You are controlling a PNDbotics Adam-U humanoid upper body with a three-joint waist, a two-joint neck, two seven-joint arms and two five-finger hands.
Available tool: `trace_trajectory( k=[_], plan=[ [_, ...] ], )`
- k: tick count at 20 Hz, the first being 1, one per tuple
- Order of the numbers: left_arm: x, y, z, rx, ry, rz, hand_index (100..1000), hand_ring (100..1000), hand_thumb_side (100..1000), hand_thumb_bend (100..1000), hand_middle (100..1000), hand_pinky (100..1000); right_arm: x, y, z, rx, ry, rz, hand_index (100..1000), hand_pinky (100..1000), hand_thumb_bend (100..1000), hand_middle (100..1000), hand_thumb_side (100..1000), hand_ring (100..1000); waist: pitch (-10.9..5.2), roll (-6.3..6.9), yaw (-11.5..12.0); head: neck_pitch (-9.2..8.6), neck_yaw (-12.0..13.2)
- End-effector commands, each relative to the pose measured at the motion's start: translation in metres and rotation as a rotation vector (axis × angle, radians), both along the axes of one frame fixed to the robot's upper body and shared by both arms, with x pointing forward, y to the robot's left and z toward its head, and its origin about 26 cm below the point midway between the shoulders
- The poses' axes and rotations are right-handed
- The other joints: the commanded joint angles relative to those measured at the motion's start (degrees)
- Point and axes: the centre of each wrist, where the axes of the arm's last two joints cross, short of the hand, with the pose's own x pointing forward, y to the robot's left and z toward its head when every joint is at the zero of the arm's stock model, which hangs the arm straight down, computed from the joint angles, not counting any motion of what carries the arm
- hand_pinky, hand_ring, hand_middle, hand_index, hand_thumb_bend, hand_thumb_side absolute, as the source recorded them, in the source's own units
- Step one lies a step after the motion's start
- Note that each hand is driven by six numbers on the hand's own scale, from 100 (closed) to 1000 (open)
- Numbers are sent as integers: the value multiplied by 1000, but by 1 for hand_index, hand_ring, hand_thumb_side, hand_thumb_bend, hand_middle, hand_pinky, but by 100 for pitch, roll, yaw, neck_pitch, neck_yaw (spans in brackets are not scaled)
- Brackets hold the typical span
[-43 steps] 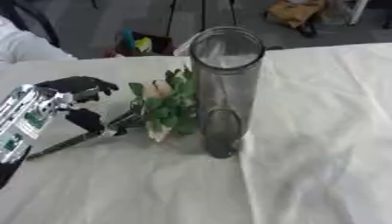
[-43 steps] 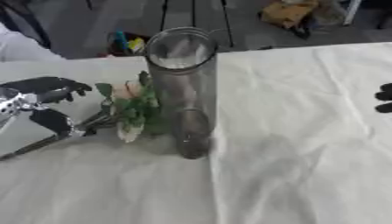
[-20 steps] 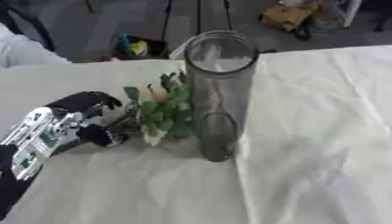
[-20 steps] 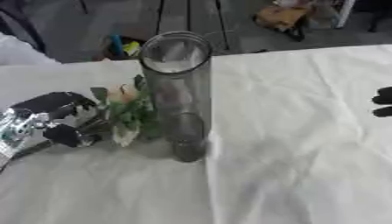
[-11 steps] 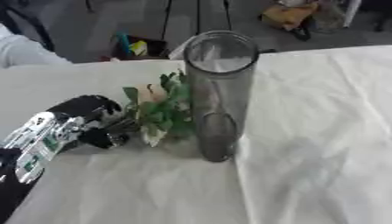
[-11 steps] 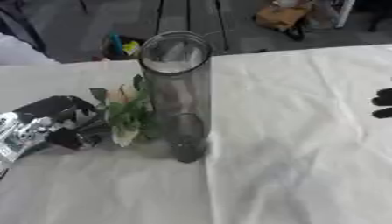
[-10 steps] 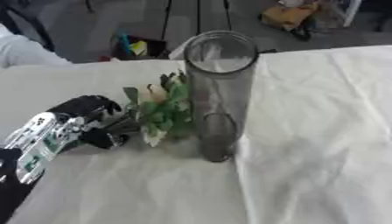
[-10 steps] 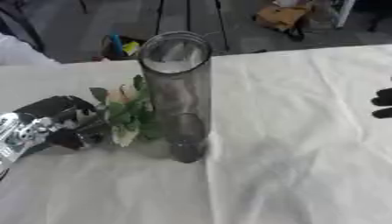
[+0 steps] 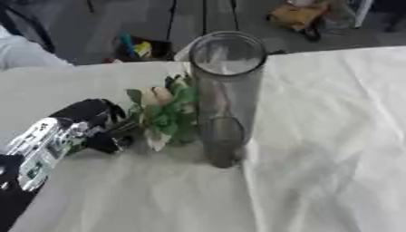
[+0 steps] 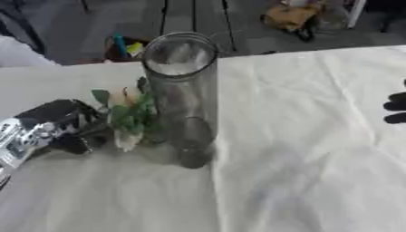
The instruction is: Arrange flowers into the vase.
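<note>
We are curling the fingers [image 9: 101, 118] of our left hand [image 9: 75, 127] round the lower end of the flower [image 9: 165, 115], grasping its stem low over the tabletop [image 9: 317, 136]. The flower's pale bloom and green leaves are spreading out just to the right of that hand and are leaning against the left side of the vase [image 9: 224, 95], touching or nearly touching the glass; we cannot tell which. The vase is standing upright near the middle of the white cloth, a tall clear cylinder with its open mouth facing up, and the flower is lying outside it. Our right hand [image 10: 396, 107] is showing only as dark fingertips at the right edge of the right eye view, well apart from the vase, and we cannot tell whether it is clenched or released.
</note>
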Motion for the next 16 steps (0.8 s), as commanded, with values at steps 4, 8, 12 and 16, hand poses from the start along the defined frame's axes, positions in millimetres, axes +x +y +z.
trace_trajectory(
  k=[4,8,12,16],
  plan=[
    [1,2,7,3,-26,7,727,509,463,257,575,427,-2,1,7,-14,-19,13,814,565,100,618,1000,643,-13,74,13,-72,32],
    [2,2,6,-14,-14,8,664,462,459,201,523,363,-2,1,7,-15,-19,14,814,566,100,618,1000,643,-7,72,18,-71,39],
    [2,2,7,-24,-16,15,576,384,463,146,458,291,-3,1,6,-16,-17,13,815,566,100,617,1000,643,1,70,22,-66,48],
    [2,1,9,-29,-26,19,508,330,462,100,408,257,-3,1,6,-16,-14,14,815,566,100,617,1000,643,9,67,23,-57,52]
  ],
)
